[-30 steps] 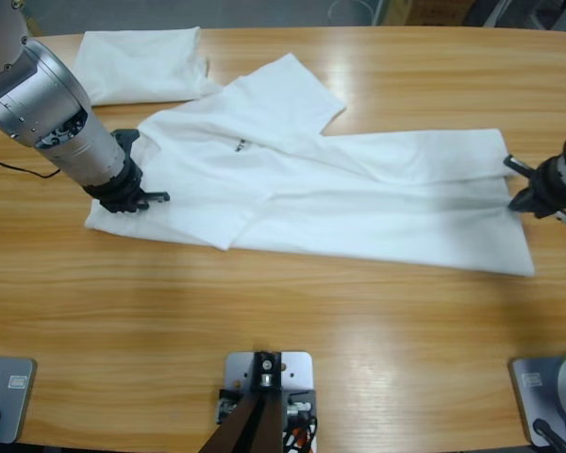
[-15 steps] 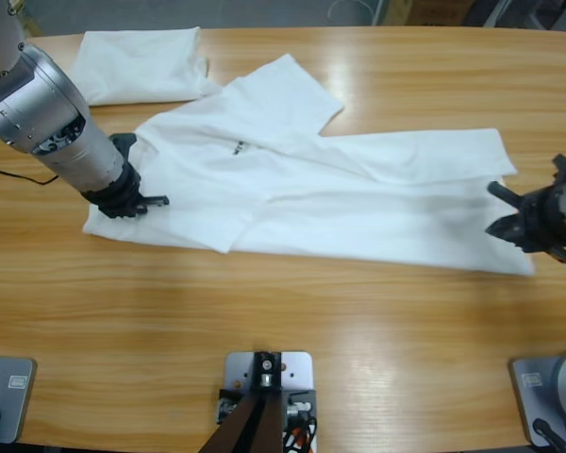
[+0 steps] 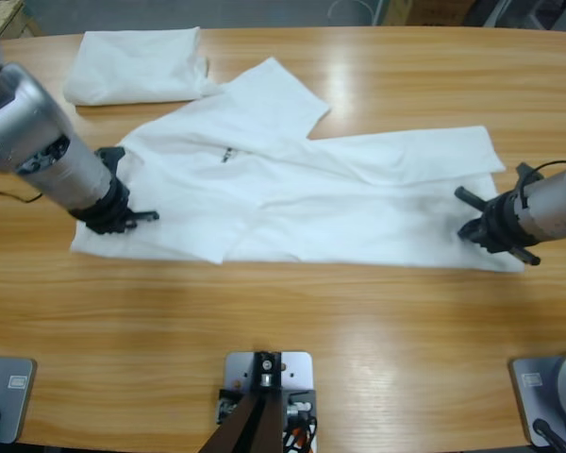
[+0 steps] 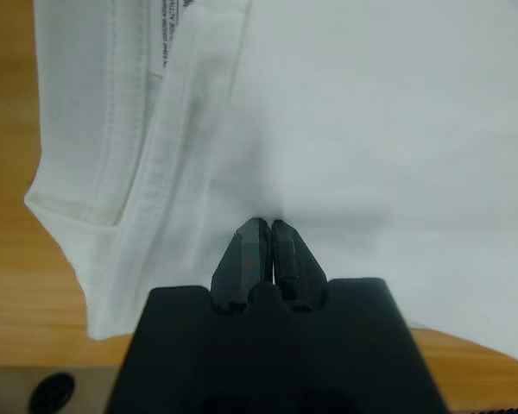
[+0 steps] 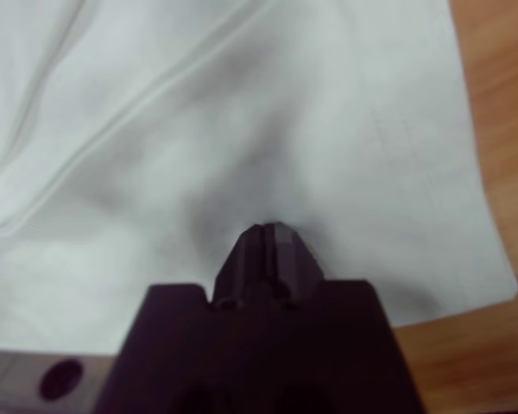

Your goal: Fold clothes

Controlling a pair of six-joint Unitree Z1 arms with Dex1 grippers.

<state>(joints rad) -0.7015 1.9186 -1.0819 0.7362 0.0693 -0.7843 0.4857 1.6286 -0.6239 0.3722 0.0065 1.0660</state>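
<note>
Shirt [image 3: 292,203] spread mid-frame on table [image 3: 358,321], left fingers [image 3: 123,219] and right fingers [image 3: 474,225] closed, pressing on its opposite ends.

White T-shirt [image 3: 292,203], apparently plain

Left tool [image 3: 123,216] and right tool [image 3: 479,227] both pinched closed, arms reaching inward from opposite sides

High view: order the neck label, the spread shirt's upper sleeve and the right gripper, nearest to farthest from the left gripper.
1. Neck label, up and right of the left gripper.
2. Upper sleeve, toward the far edge.
3. Right gripper, at the shirt's opposite end.
</note>
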